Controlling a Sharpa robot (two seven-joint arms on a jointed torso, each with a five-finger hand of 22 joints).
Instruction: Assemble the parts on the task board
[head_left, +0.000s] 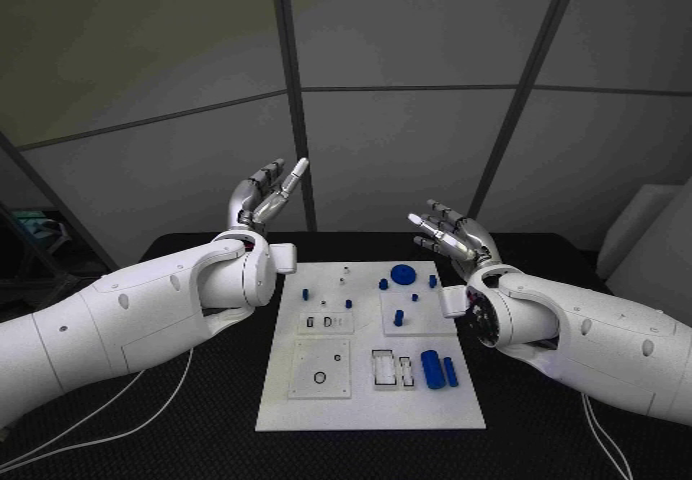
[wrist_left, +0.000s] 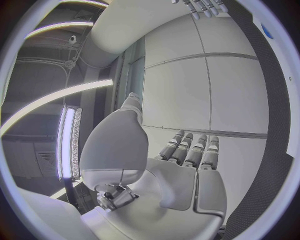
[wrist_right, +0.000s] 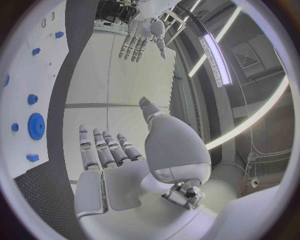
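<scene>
Left robot hand (head_left: 268, 196) and right robot hand (head_left: 453, 236) raised, fingers apart, apparently empty, palms facing inward.

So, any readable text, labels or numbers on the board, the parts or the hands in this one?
None can be read. The task board carries only outlined recesses and blue parts, no legible print. Left hand and right hand show no markings.
</scene>
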